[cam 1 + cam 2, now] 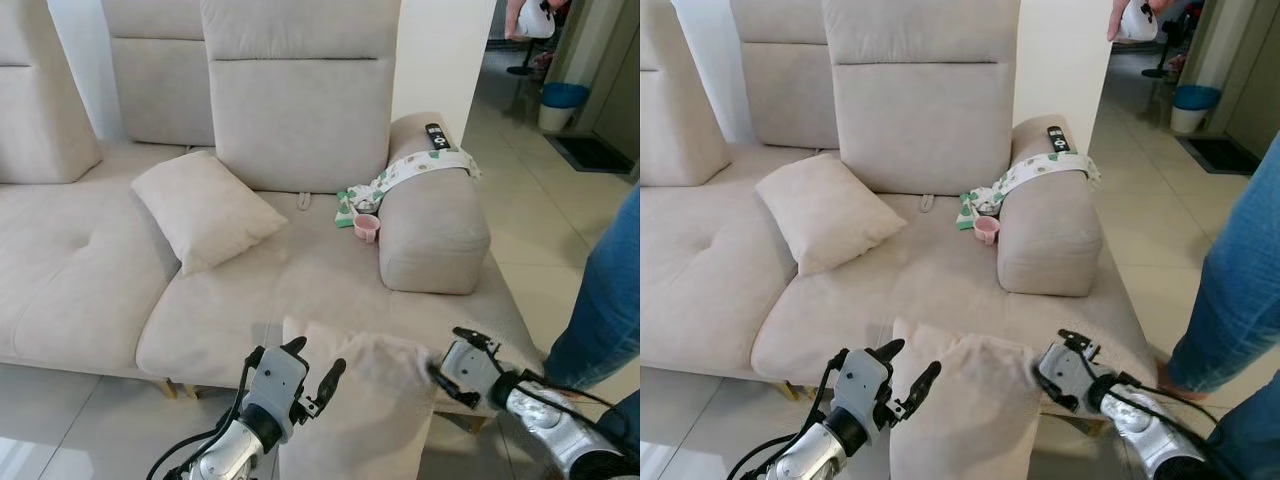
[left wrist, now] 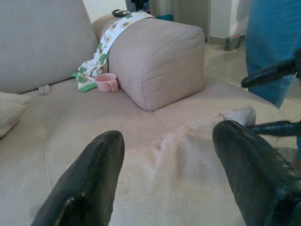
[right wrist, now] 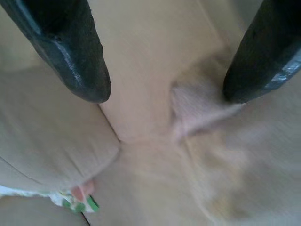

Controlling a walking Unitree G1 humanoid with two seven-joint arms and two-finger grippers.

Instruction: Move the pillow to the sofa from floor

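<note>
Sofa (image 1: 300, 290): a beige sectional with tall back cushions stood across the scene; its seat served as the reference for everything else.
Armrest bolster (image 1: 432, 215): sat at the sofa's right end, a patterned green-and-white cloth (image 1: 410, 172) draped over its top and trailing down onto the seat.
Person: a leg in blue jeans (image 1: 605, 300) stood on the tiled floor just right of the sofa's front right corner.
Pillow (image 1: 362, 405): the task's beige cushion leaned against the sofa's front edge, its upper end lapping onto the seat, its long axis running from the floor up toward the sofa back, top corners pointing at the seat.
Second pillow (image 1: 205, 208): lay tilted on the seat against the back cushions, left of the bolster.
Left gripper (image 1: 312, 378): at the pillow's left upper corner in front of the sofa, fingers (image 2: 87, 181) spread apart over the fabric, grasping nothing.
Right gripper (image 1: 447, 372): at the pillow's right upper corner, fingers (image 3: 77, 52) parted, one either side of a fabric corner, not clenched on it.
Remote (image 1: 435, 134): dark, lay on top of the bolster toward the sofa back.
Pink cup (image 1: 366, 228): stood on the seat, touching the bolster's foot beside the cloth.
</note>
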